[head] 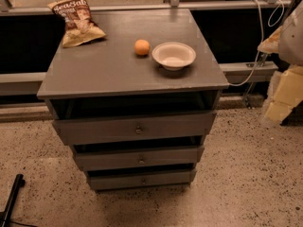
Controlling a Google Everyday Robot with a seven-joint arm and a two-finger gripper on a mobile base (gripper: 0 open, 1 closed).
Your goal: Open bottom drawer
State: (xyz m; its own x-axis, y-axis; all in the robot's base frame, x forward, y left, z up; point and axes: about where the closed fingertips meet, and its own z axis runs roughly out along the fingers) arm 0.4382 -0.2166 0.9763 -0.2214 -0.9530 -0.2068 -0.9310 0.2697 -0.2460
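bottom drawer [118, 179]: lowest of three, near floor, tiny knob [143, 180] | gripper [284, 96]: far right, well apart, open | risk: small knob may slip, or it grabs middle drawer [109, 160] instead

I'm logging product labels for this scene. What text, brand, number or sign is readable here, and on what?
"SeaSalt" on the chip bag, back left of the cabinet top; its smaller print is unreadable.
No text on the bowl, the bottom drawer or the gripper at the right edge.
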